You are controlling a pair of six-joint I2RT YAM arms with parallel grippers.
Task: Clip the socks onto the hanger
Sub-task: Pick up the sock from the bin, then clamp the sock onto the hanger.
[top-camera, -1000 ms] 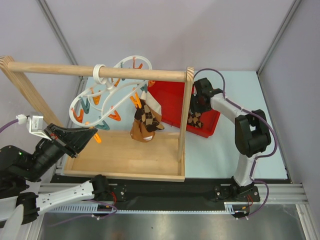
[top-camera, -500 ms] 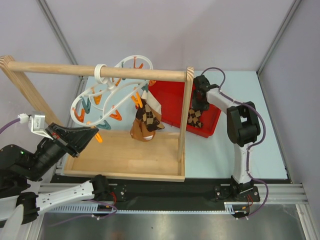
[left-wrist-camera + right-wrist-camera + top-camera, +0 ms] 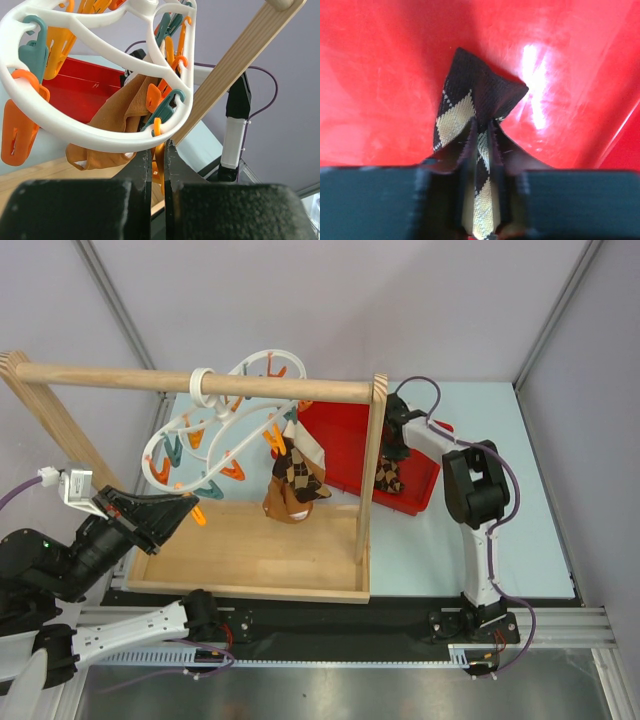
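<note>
The white wavy hanger (image 3: pixel 215 430) hangs by its loop from the wooden rod. One argyle sock (image 3: pixel 296 480) is clipped under it and dangles. My left gripper (image 3: pixel 187 507) is at the hanger's lower rim, shut on an orange peg (image 3: pixel 197 517). In the left wrist view the peg (image 3: pixel 159 167) sits between the black fingers (image 3: pixel 142 167), just under the hanger (image 3: pixel 75 137), with the hanging sock (image 3: pixel 117 117) behind. My right gripper (image 3: pixel 392 452) is down in the red bin, shut on the second sock (image 3: pixel 388 478). The right wrist view shows that sock (image 3: pixel 465 107) pinched up between the jaws of the right gripper (image 3: pixel 482 131).
The wooden frame has a rod (image 3: pixel 110 376) across the top, an upright post (image 3: pixel 371 475) beside the red bin (image 3: pixel 345 445), and a flat wooden base (image 3: pixel 240 550). Grey walls close the back and sides. The bin floor (image 3: pixel 380 75) surrounds the gripped sock.
The right arm folded in and its gripper shifted slightly left in the red bin. Its jaws went from open to shut on the sock. The left arm stayed put.
</note>
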